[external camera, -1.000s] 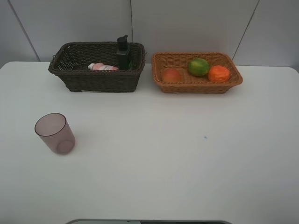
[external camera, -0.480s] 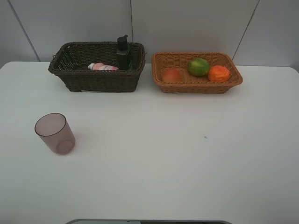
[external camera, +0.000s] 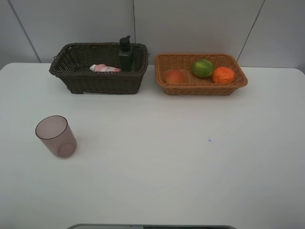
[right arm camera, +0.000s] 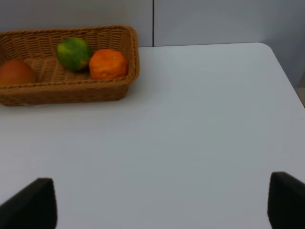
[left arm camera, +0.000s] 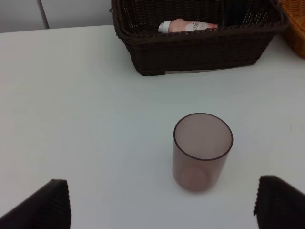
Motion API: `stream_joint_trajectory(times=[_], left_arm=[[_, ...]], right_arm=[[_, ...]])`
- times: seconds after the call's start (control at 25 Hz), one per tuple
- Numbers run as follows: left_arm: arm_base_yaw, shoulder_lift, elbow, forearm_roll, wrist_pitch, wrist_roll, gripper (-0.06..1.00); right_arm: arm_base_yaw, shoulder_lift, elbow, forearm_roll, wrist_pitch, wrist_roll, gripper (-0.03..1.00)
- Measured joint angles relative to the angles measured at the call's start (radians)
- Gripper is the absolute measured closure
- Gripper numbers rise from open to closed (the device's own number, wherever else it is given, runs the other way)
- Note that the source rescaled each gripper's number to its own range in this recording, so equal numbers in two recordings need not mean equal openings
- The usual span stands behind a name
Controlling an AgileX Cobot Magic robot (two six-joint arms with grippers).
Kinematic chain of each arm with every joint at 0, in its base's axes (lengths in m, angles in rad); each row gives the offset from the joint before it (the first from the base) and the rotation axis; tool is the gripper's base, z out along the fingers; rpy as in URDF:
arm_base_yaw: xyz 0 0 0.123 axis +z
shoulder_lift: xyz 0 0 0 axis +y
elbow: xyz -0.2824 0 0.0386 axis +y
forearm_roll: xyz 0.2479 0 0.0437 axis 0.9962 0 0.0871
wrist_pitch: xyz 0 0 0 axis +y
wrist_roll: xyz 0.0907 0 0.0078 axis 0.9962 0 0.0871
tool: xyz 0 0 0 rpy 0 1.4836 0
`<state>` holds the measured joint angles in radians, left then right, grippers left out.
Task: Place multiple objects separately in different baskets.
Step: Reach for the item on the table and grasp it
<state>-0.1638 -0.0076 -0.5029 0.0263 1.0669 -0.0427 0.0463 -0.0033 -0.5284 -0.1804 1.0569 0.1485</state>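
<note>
A translucent mauve cup (external camera: pixel 55 136) stands upright on the white table at the front left; it also shows in the left wrist view (left arm camera: pixel 202 151). The dark brown basket (external camera: pixel 97 80) holds the pink white-capped bottle (external camera: pixel 105 68) lying down and the black bottle (external camera: pixel 126 54) upright. The orange-brown basket (external camera: pixel 200 86) holds the peach-like fruit (external camera: pixel 175 76), the green citrus (external camera: pixel 202 68) and the tangerine (external camera: pixel 223 75). My left gripper (left arm camera: pixel 162 204) is open and empty, just short of the cup. My right gripper (right arm camera: pixel 162 200) is open and empty over bare table. Neither arm shows in the high view.
The white table (external camera: pixel 167 157) reaches a grey panelled wall behind the baskets. Its right edge and corner show in the right wrist view (right arm camera: pixel 281 62). A small dark speck (external camera: pixel 209 140) lies on the table right of centre.
</note>
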Motion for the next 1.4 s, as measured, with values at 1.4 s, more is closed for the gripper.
stream_joint_trajectory(times=[1.4], left_arm=[[0.0, 0.0, 0.0, 0.0, 0.0, 0.001, -0.06]], right_arm=[[-0.045, 0.0, 0.0, 0.036, 0.001, -0.008, 0.09]])
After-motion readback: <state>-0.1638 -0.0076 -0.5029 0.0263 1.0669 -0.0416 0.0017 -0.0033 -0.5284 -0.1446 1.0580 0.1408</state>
